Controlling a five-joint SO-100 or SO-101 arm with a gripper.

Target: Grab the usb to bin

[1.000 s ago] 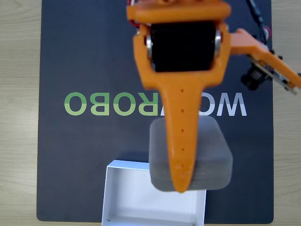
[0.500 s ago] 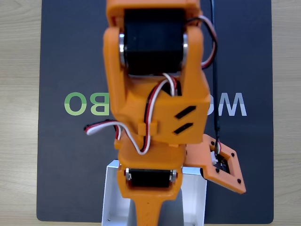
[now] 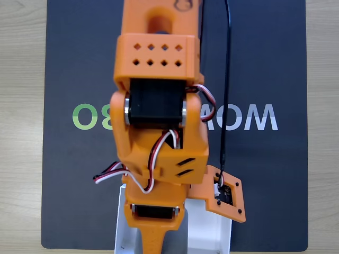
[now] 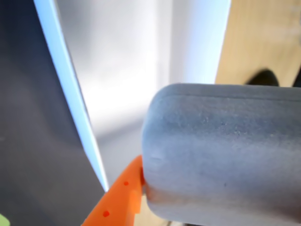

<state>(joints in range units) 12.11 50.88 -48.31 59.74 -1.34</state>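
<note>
Above the bin [image 4: 127, 70], an orange finger [image 4: 123, 194] touches the usb [image 4: 221, 155].

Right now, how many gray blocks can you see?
1. The gray block fills the lower right of the wrist view, pressed against an orange pincer finger, above the white bin. In the fixed view the arm could hide others.

Fixed view: bright, even, diffuse light; sharp focus; little shadow on the dark mat [image 3: 74, 63]. Wrist view: soft throughout, the gray usb [image 4: 221, 155] close and blurred; strong glare washes out the white bin [image 4: 127, 70] floor.
</note>
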